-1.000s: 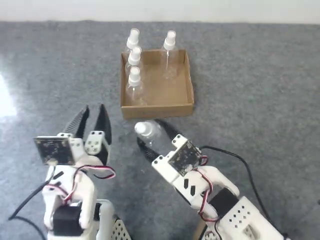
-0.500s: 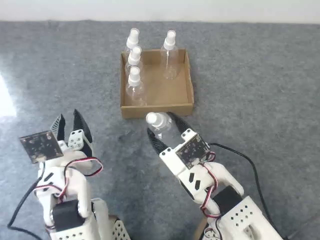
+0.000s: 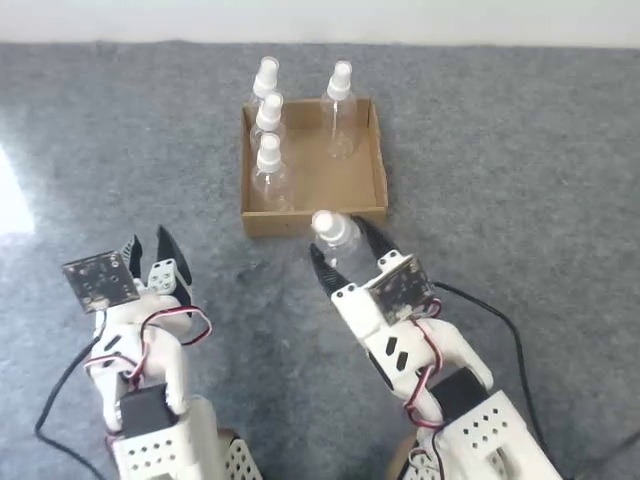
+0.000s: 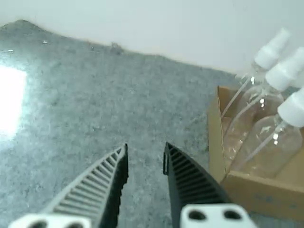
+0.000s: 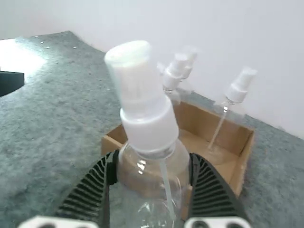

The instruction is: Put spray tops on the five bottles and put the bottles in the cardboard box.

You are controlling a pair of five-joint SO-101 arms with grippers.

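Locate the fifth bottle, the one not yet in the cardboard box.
In the high view, the fifth bottle sits in the right gripper, just short of the near wall of the cardboard box.

Shallow square brown cardboard box [image 3: 380,150]: open top, on grey carpet. Four clear plastic bottles with white spray tops stand upright inside. Three in row along one side wall: rear bottle [image 3: 266,82], middle bottle [image 3: 269,120], front bottle [image 3: 270,168]. Fourth bottle [image 3: 340,100] in far opposite corner. Fifth clear bottle [image 3: 340,250], white spray top [image 5: 137,90] fitted, tilted, clamped in right gripper [image 5: 153,164], just outside box's near wall.
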